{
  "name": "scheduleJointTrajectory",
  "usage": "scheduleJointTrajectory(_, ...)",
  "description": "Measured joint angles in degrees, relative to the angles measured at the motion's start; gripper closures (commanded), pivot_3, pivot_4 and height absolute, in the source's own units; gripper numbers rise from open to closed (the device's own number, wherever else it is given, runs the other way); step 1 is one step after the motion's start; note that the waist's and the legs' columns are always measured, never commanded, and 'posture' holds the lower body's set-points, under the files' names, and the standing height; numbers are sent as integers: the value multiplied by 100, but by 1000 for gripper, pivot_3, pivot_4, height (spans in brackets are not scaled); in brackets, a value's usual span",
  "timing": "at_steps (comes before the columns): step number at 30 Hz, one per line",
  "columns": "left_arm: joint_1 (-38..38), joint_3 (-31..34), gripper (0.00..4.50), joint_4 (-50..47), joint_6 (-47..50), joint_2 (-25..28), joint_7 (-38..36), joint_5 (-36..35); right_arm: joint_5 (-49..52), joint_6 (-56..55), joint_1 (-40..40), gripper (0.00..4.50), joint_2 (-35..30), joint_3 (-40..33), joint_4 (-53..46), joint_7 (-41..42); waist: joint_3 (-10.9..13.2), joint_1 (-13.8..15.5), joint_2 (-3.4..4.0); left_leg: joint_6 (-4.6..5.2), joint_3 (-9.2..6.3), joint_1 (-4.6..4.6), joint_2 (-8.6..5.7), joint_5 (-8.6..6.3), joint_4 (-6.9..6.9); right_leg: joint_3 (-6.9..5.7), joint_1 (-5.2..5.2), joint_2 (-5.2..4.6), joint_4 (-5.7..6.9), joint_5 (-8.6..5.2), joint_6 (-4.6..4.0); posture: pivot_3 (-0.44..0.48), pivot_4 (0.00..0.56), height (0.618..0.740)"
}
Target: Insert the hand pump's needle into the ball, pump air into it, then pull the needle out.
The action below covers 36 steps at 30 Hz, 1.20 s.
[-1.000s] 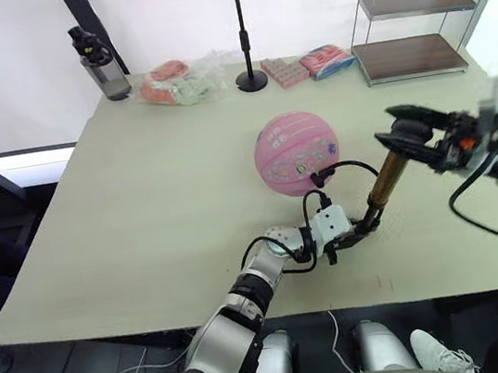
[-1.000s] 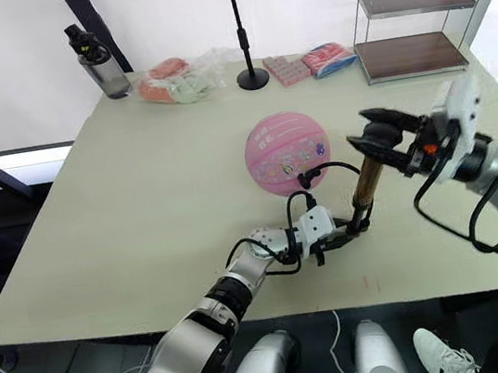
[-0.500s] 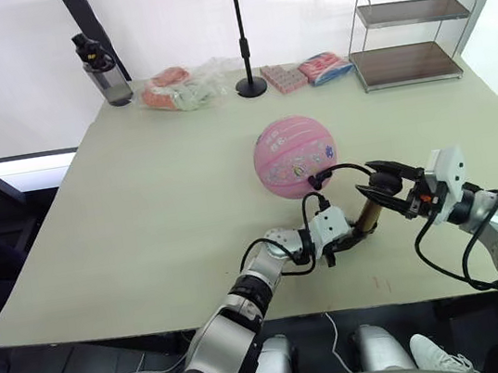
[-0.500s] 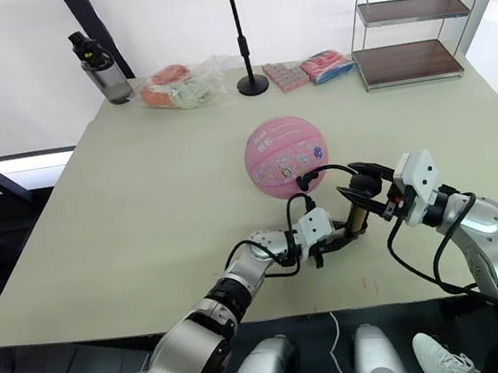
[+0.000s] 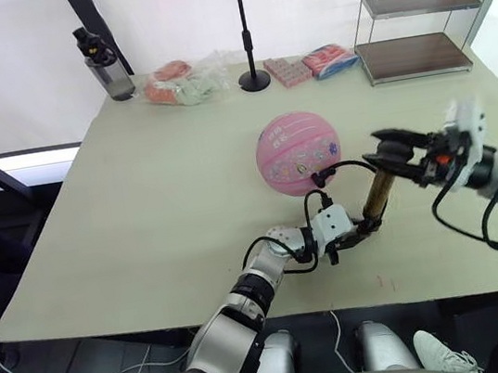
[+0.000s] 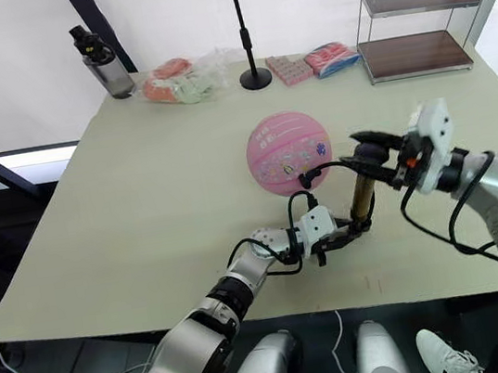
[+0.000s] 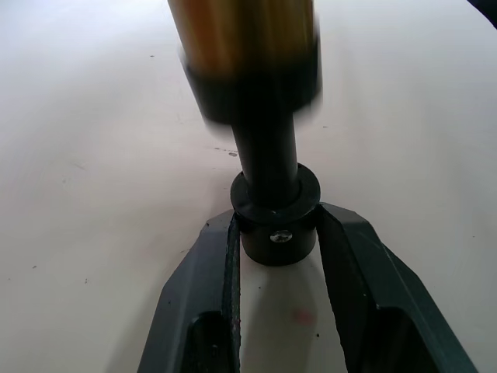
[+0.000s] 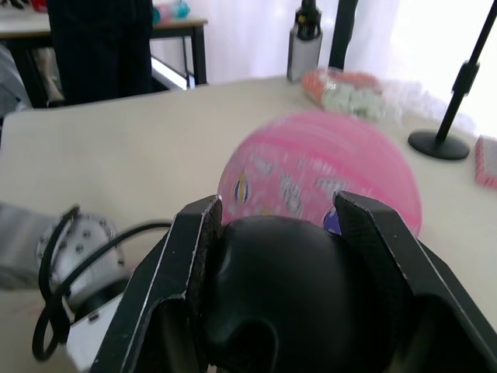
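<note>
Left eye view. One table (image 5: 140,212) is seen, filling the middle of the frame. One ball (image 5: 298,154), pink, is set right of centre on the table. One hand pump (image 5: 379,193) is stood tilted just right of the ball, its gold barrel leaning toward the upper right. One thin hose (image 5: 345,168) is looped from the pump to the ball's lower right side; the needle is too small to be made out. One left gripper (image 5: 349,240) is pinched on the pump's black foot, lower centre. One right gripper (image 5: 395,148) is clamped on the pump's black handle, right of centre. Along the upper edge are counted: one bottle (image 5: 103,66) at upper left, one clear bag (image 5: 182,80) with pink and pale items inside, one stand (image 5: 246,27) on a round base, two flat packets (image 5: 310,63), and one wire rack (image 5: 420,22) of two shelves at upper right, both shelves bare.

Left wrist view. Two black fingers (image 7: 202,311) are pressed against the pump's black foot, one on each side, low in the frame. The gold barrel is seen at upper centre, blurred.

Right wrist view. Two fingers (image 8: 175,280) are closed around the rounded black handle, lower centre. The ball is seen just behind it, mid-frame. The bottle, bag and stand base are lined along the upper right.
</note>
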Motion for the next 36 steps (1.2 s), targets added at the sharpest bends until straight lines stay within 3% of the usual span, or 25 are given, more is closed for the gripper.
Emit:
scheduleJointTrajectory(6, 7, -1, 3422, -14, -1, -5, -10, 1, 885, 661, -642, 2480, -495, -647, -161, -48, 15, 7, -2, 0, -4, -5, 0, 0, 0, -8, -1, -4, -3, 0, 0, 0, 150, 736)
scheduleJointTrajectory(16, 4, -2, 3422, -66, -35, -12, -75, 1, 1252, 1144, -899, 2480, -625, -739, -194, -318, 28, 18, 4, -22, 7, -72, -12, 15, 10, -9, -66, -25, 6, 3, 0, 0, 150, 736)
scheduleJointTrajectory(21, 5, -6, 3422, -59, -32, -3, -38, 4, 547, 511, -458, 2480, -534, -594, -596, -328, 16, 14, -12, -4, 4, -55, -9, 4, 8, -14, -58, -20, 7, 1, 1, 0, 150, 736)
scheduleJointTrajectory(26, 15, -5, 3422, -34, -18, 13, 4, 4, -22, -156, 131, 2480, -44, -277, -699, -404, -1, -5, -34, -4, 4, -32, -8, 4, 8, -12, -39, -16, 12, 1, 1, 0, 150, 736)
scheduleJointTrajectory(36, 32, -5, 3422, 58, 18, 21, 66, 9, -1326, -1768, 1068, 2480, 760, 530, 115, -376, -47, -20, -71, -3, -4, 30, 3, 2, -3, -11, 22, 5, 7, -2, 0, 0, 150, 736)
